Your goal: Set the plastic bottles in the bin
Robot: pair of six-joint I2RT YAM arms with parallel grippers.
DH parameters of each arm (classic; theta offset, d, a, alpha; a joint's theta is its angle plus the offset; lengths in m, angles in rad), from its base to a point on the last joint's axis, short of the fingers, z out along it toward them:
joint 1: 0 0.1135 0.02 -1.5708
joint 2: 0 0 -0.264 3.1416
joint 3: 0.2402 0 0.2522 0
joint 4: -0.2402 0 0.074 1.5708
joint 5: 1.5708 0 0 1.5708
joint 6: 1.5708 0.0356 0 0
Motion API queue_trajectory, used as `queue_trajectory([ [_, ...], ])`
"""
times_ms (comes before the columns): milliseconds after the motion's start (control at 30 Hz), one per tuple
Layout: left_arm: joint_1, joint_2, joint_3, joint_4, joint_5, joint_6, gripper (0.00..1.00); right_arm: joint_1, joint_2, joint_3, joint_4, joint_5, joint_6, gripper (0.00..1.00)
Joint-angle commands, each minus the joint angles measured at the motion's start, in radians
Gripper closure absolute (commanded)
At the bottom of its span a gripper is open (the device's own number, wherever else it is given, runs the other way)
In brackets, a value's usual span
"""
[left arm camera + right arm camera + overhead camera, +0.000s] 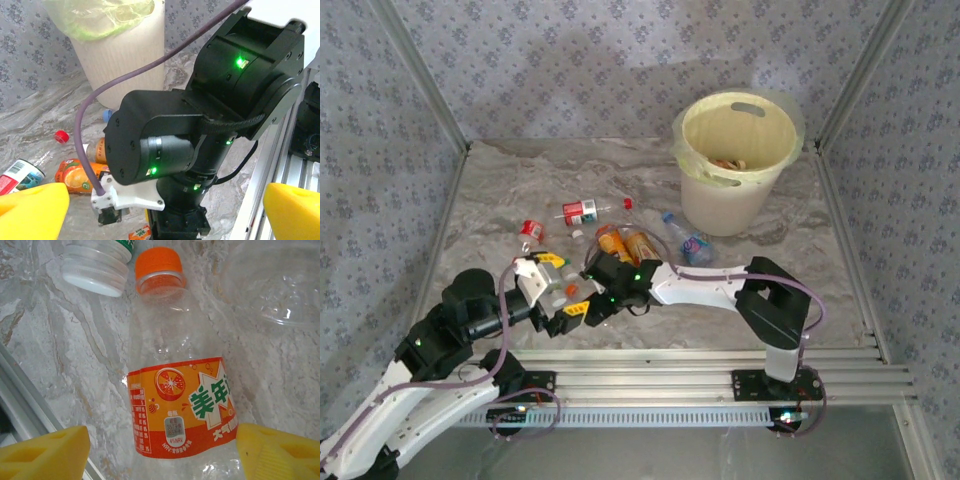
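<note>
Marble table | my right claw parted astride the orange-label bottle lying flat, not clamped | my left claw wide, empty.

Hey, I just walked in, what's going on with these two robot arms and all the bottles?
The right gripper hangs open over an orange-label bottle lying on the marble table, straddling it without gripping it. The left gripper is wide open close by, holding nothing. More bottles lie scattered nearby, and the bin stands at the far right of the table.
</note>
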Motion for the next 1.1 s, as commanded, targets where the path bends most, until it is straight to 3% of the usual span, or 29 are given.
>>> queue_trajectory([
  [0,-0.003,0.007,0.0,0.02,-0.011,-0.012,0.0,0.014,0.045,0.042,-0.046,0.036,-0.005,0.21],
  [333,-0.002,0.012,-0.001,0.023,-0.019,-0.016,0.0,0.03,0.11,0.077,-0.086,0.067,-0.024,0.22],
  [567,0.005,0.015,-0.003,0.03,-0.017,-0.016,0.0,0.026,0.098,0.066,-0.076,0.055,-0.024,0.36],
  [1067,0.036,0.104,0.014,0.177,0.046,-0.055,0.0,-0.06,-0.188,-0.08,-0.081,0.018,-0.037,0.42],
])
